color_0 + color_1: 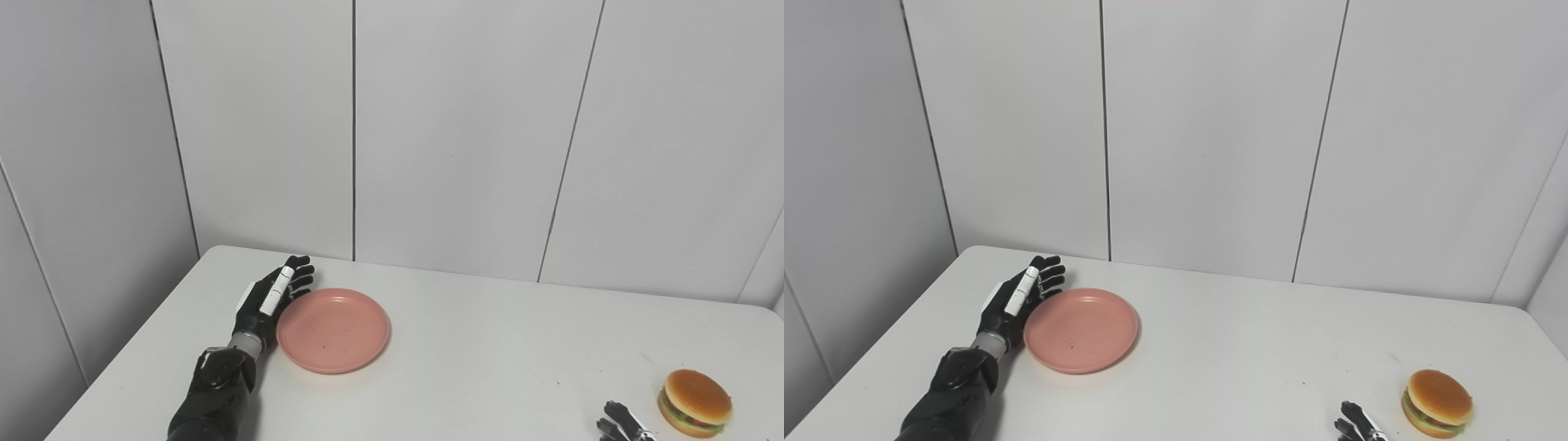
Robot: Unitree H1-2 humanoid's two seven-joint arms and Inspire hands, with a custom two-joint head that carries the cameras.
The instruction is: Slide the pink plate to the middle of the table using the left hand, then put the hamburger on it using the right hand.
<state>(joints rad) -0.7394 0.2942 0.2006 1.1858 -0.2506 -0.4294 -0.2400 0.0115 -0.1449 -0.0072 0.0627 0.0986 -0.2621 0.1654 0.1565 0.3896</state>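
A pink plate (334, 329) lies flat on the left half of the white table (490, 355). My left hand (272, 298) rests on edge against the plate's left rim, fingers stretched out and curling around its far-left side, holding nothing. The hamburger (695, 402) sits near the table's right front corner. Only the fingertips of my right hand (621, 422) show at the bottom edge, just left of the hamburger and apart from it; how they stand is cut off by the frame.
White wall panels (459, 135) rise close behind the table's back edge. The table's left edge runs diagonally beside my left forearm (214, 392).
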